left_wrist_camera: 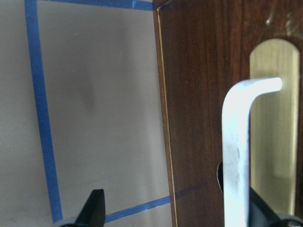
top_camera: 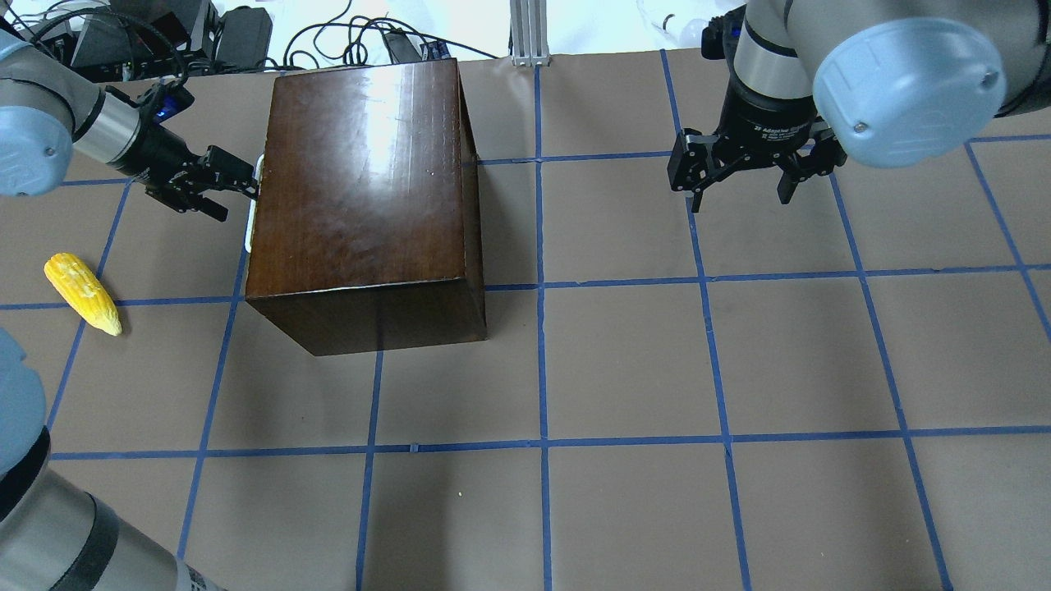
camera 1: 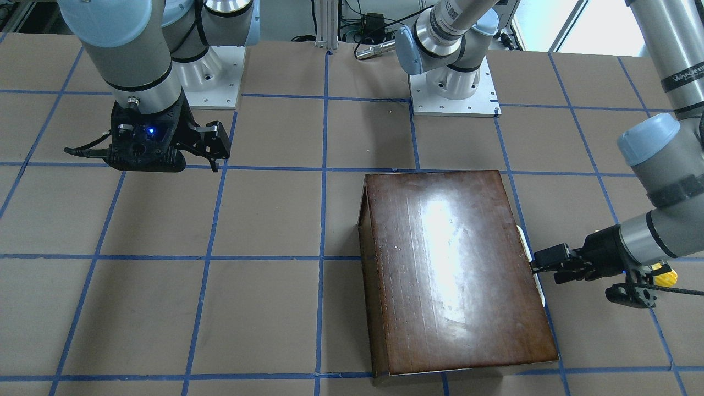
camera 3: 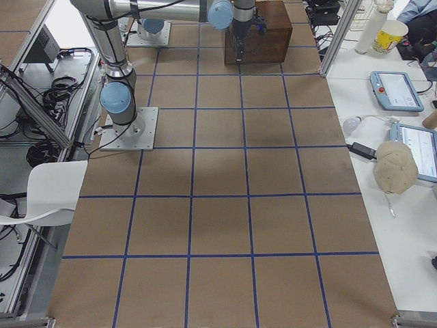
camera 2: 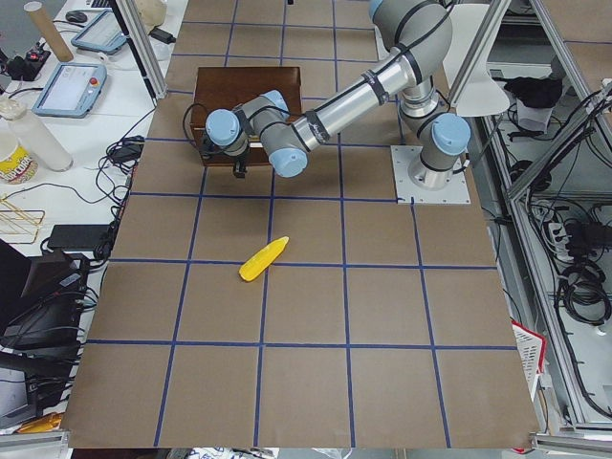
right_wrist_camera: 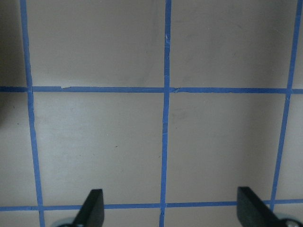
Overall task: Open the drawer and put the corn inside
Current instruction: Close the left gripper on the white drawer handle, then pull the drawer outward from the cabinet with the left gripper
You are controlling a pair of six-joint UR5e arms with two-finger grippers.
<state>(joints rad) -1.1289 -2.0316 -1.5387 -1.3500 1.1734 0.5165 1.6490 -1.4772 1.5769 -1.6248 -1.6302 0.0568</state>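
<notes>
The dark-brown box (top_camera: pixel 361 180) stands left of the table's middle, and its drawer is shut. The drawer's dark front panel (left_wrist_camera: pixel 199 94) and its metal pull (left_wrist_camera: pixel 236 142) fill the right half of the left wrist view. My left gripper (top_camera: pixel 236 199) is open at the box's left face, with a finger on each side of the pull and not closed on it. The yellow corn (top_camera: pixel 82 294) lies on the table to the left of the box, apart from both grippers. My right gripper (top_camera: pixel 741 199) is open and empty, hanging above the table far to the right of the box.
The table is brown with blue tape grid lines (top_camera: pixel 542 361). Both arm bases (camera 1: pixel 454 93) stand at the robot's edge. Cables and equipment (top_camera: pixel 205 33) lie beyond the far edge, behind the box.
</notes>
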